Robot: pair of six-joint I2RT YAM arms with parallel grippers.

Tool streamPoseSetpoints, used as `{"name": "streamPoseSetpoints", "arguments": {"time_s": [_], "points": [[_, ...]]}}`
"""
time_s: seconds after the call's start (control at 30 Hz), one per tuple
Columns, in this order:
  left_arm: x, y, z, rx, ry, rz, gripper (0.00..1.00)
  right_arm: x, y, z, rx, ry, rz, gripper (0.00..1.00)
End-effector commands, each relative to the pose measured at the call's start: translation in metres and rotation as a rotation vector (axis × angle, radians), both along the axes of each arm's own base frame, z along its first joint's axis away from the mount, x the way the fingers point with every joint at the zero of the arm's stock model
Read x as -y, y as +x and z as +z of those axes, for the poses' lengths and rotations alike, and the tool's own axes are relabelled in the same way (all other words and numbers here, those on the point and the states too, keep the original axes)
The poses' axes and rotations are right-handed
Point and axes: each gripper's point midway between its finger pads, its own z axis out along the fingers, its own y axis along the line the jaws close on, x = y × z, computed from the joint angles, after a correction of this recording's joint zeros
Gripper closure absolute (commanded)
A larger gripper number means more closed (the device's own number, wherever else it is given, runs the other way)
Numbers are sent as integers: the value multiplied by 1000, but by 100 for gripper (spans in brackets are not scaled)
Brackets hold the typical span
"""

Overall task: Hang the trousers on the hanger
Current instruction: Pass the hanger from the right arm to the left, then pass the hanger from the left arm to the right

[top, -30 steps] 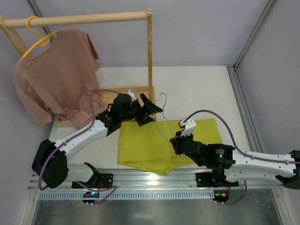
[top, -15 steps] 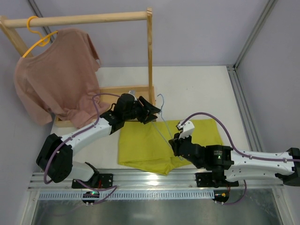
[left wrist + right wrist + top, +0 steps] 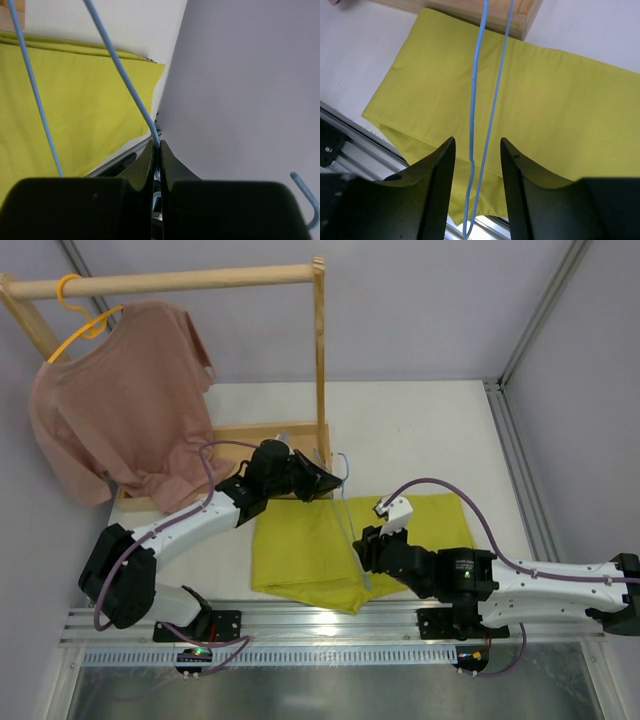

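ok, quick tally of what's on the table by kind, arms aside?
Garments: 2, the yellow-green trousers and the pink T-shirt
Hangers: 2, the blue hanger and the yellow hanger
Racks: 1, the wooden rack
Total: 5

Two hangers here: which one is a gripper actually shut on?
The light-blue hanger: the left gripper pinches its wire. The yellow hanger hangs on the rail, carrying the pink shirt, with no gripper near it.
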Motion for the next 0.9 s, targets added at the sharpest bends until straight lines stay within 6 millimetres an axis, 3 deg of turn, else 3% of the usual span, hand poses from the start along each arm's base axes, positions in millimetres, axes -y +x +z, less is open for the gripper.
{"name": "streamPoseSetpoints", "arguments": {"time_s": [0.0, 0.17, 0.3, 0.47, 0.5, 0.87], "points": [[3, 6, 28, 61, -42, 20, 100, -5, 7, 37, 43, 58, -28, 53], [4, 3, 28, 62, -28, 30, 100, -11, 16, 61, 81, 66, -69, 44], [11, -2, 27, 55, -31, 16, 100, -19, 31, 72, 128, 35, -121, 45], [17, -9, 28, 58, -31, 1, 100, -19, 62, 76, 105, 26, -196, 51], [17, -11, 28, 60, -30, -6, 100, -14, 76, 78, 99, 48, -230, 51], [17, -17, 26, 56, -34, -33, 100, -28, 86, 81, 111, 78, -136, 62]]}}
